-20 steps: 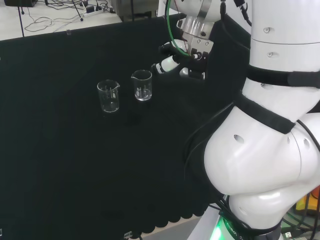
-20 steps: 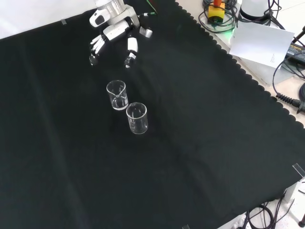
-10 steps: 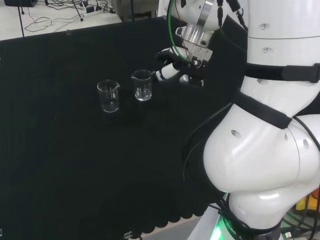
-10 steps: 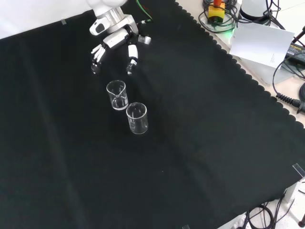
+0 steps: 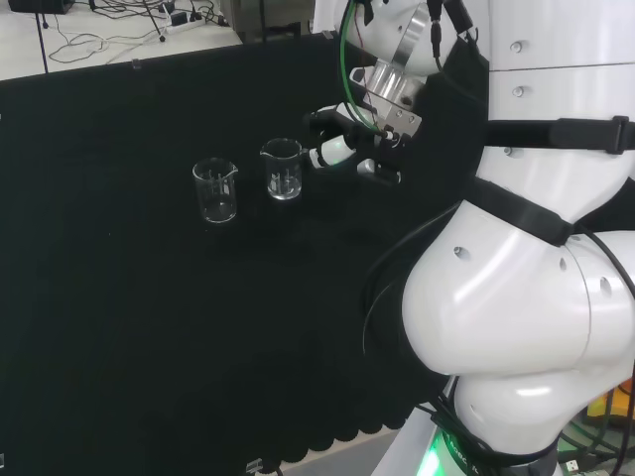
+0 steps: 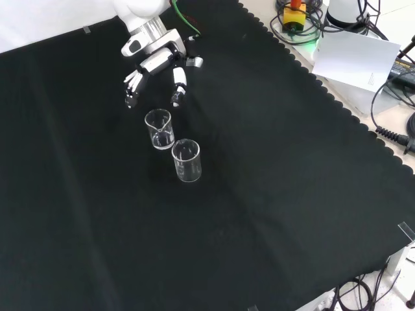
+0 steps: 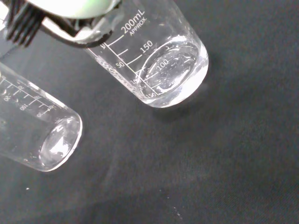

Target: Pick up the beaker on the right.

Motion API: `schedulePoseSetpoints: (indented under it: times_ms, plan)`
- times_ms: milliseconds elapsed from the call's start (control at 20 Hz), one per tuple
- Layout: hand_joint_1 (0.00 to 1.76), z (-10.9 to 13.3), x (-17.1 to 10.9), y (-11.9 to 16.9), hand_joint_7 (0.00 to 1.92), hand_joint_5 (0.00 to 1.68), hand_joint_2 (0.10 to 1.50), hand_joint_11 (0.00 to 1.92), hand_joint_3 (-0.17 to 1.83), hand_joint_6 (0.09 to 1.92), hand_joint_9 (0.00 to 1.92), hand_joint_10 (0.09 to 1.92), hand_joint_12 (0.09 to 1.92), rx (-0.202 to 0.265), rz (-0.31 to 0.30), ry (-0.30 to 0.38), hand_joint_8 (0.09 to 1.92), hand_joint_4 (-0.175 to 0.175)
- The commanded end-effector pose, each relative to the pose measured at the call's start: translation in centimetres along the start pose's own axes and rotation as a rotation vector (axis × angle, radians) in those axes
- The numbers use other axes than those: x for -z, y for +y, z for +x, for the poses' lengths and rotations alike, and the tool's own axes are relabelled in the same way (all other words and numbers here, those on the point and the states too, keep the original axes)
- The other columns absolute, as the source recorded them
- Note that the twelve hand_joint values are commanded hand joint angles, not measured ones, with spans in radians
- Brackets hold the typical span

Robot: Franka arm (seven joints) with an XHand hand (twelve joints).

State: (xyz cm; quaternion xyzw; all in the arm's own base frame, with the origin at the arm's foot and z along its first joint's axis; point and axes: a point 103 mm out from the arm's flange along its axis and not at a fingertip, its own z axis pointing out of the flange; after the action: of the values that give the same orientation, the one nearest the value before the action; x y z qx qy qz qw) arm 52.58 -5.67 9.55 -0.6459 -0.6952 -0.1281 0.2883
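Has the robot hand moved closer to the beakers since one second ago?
Yes. In the front view the robot hand came down toward the farther beaker, which stayed put beside the other beaker.

— Which beaker am I after?

— The right beaker [image 5: 282,169] in my head view: clear glass, upright on the black cloth, spout at its rim, a little clear liquid in the bottom. My wrist view shows its printed scale [image 7: 159,60].

— And on the front view?

— It's the farther one [image 6: 159,128], standing free.
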Motion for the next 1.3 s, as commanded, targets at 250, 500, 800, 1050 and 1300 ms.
schedulePoseSetpoints:
  times_ms: [250, 500, 800, 1050, 1300]
  plan:
    - [0.86, -0.6, -1.9, 0.8, 0.28, 0.48, 0.53, 0.0, 0.57, 0.09, 0.41, 0.58, 1.34, 0.059, -0.032, 0.084, 0.61, -0.03]
    - [0.88, -0.4, -2.6, 1.2, 0.28, 0.5, 0.52, 0.0, 0.57, 0.09, 0.39, 0.58, 1.3, 0.089, -0.029, 0.09, 0.6, -0.03]
    - [0.89, -0.4, -3.8, 1.7, 0.28, 0.51, 0.52, 0.0, 0.58, 0.09, 0.38, 0.58, 1.29, 0.107, -0.026, 0.105, 0.6, -0.03]
    - [0.9, 0.0, -4.2, 2.1, 0.26, 0.51, 0.52, 0.0, 0.58, 0.09, 0.37, 0.57, 1.28, 0.123, -0.042, 0.118, 0.6, -0.031]
    - [0.91, 0.3, -4.5, 2.5, 0.24, 0.48, 0.52, 0.0, 0.58, 0.09, 0.35, 0.57, 1.26, 0.133, -0.067, 0.134, 0.59, -0.03]
